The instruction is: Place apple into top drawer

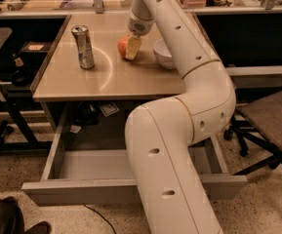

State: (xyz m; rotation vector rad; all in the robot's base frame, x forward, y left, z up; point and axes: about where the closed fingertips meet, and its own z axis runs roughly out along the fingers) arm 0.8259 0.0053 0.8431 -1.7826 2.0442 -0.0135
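The red-orange apple (123, 46) sits on the tan table top (106, 77), left of the white bowl. My gripper (130, 48) reaches down from the white arm and is right at the apple, touching its right side. The top drawer (77, 191) is pulled out below the table. Its grey front panel faces me and the inside that shows has a few small things at the back. The arm's big lower links hide the middle and right of the drawer.
A silver can (83, 47) stands upright on the table, left of the apple. A white bowl (166, 53) sits just right of the gripper. A chair (272, 121) is at the right. Black frames and clutter stand at the left and under the table.
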